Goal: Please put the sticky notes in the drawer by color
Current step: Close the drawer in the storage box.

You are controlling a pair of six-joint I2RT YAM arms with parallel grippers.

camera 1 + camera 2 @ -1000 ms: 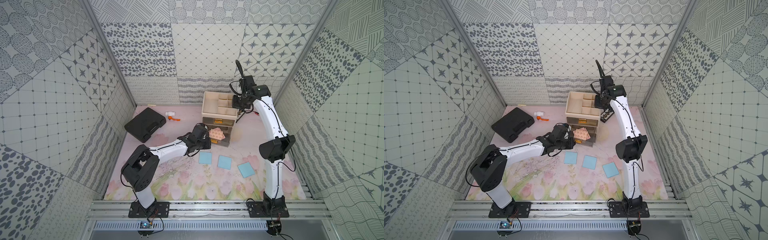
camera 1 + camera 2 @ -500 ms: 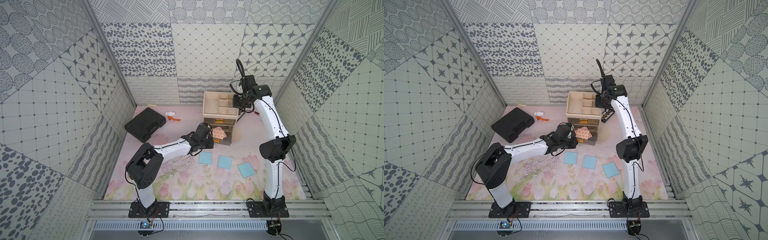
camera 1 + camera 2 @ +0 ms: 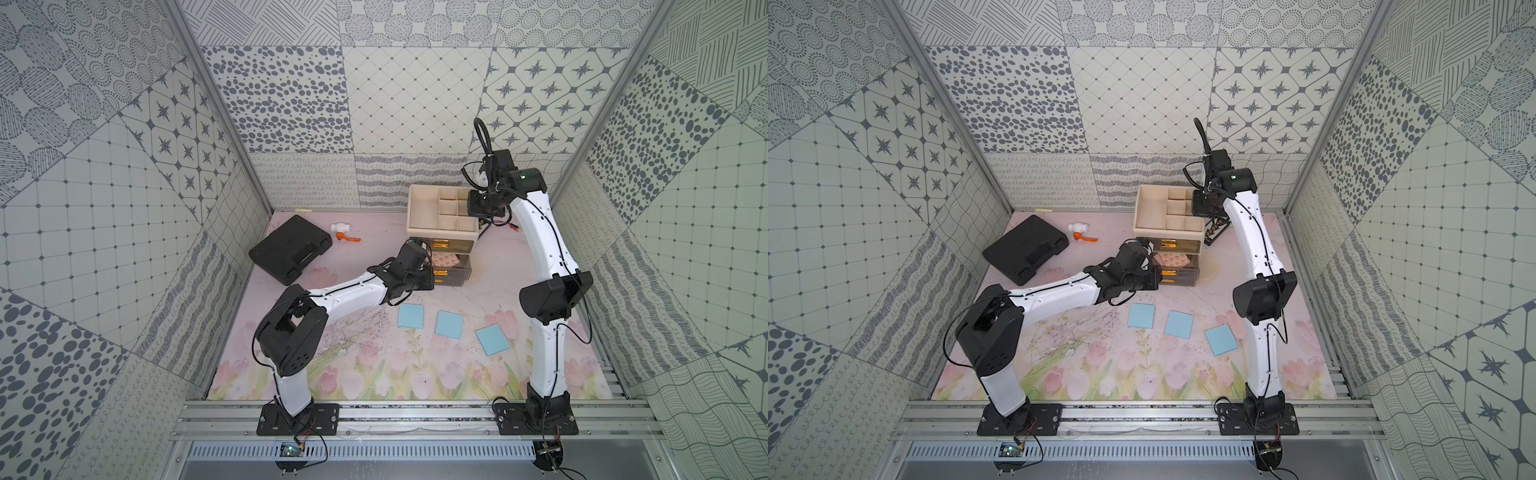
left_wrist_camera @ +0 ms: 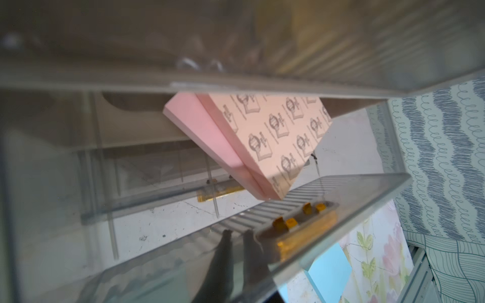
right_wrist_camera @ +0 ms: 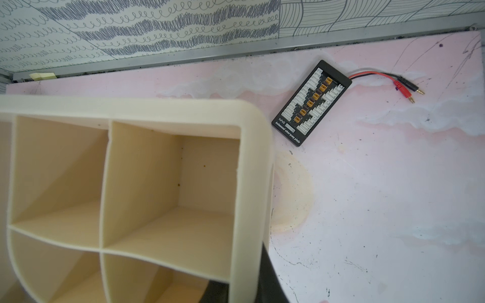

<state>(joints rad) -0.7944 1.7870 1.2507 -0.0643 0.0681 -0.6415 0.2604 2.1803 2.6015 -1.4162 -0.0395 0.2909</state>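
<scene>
**Three blue sticky notes [image 3: 449,325] out, pink sticky notes [image 4: 262,136] in the drawer [image 3: 464,271]**

The blue ones lie in a row on the tabletop [image 3: 374,374], apart from one another, in front of the clear drawer unit. The drawer is pulled partly out. Two overlapping pink pieces lie inside, one printed side up.

Left gripper [image 4: 240,249]: jaws clenched at the drawer front, beside its gold handle [image 4: 307,236].

Right gripper [image 5: 244,291]: jaws clamped on the wall of the cream organizer [image 3: 419,208] atop the unit.

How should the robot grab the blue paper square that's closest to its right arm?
Probably from straight above, nipping one edge. The light blue square paper note lies flat on the flowery mat, thin, with nothing sticking up to squeeze.
</scene>
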